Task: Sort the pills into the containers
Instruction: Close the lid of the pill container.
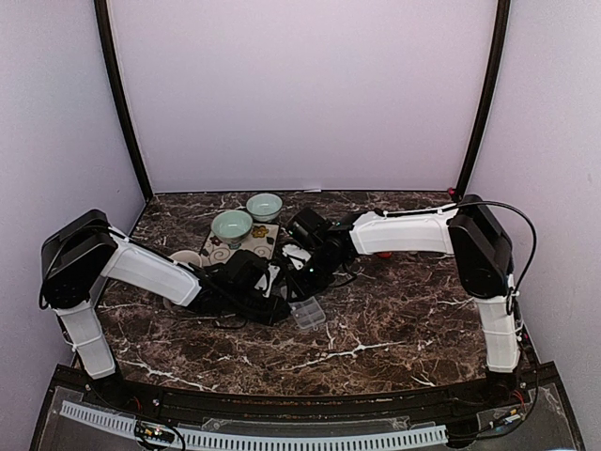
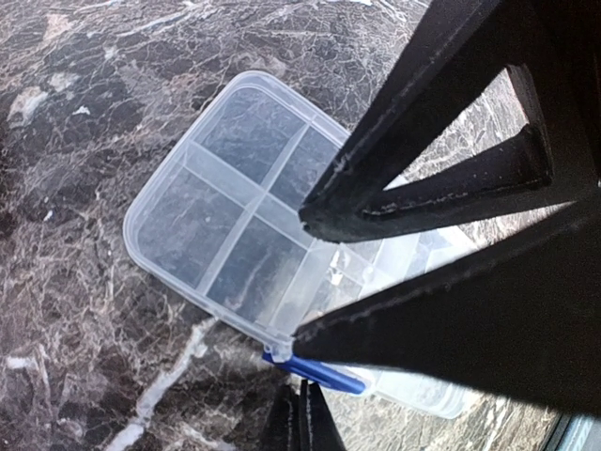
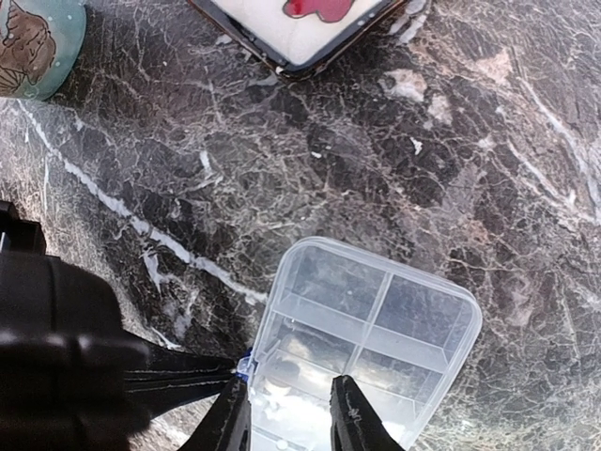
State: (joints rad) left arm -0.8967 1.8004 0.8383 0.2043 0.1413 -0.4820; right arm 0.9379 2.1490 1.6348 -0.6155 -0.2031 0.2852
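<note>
The clear organiser box (image 1: 307, 313) lies flat on the marble table, its divided cells showing in the left wrist view (image 2: 225, 216) and the right wrist view (image 3: 376, 319). A blue latch (image 2: 319, 372) sits on its edge. My left gripper (image 2: 300, 282) is closed; its fingertips are at the latch corner. My right gripper (image 3: 289, 418) is open, its fingers (image 3: 347, 413) standing over the box's near end. No pills can be made out; pale blurs in the near cells are unclear.
Two pale green bowls (image 1: 232, 225) (image 1: 265, 205) stand on a patterned mat behind the arms. A pale green vessel with a brown picture (image 3: 33, 38) and a white flat item with a red shape (image 3: 300, 23) lie beyond the box. Both arms crowd the table's middle.
</note>
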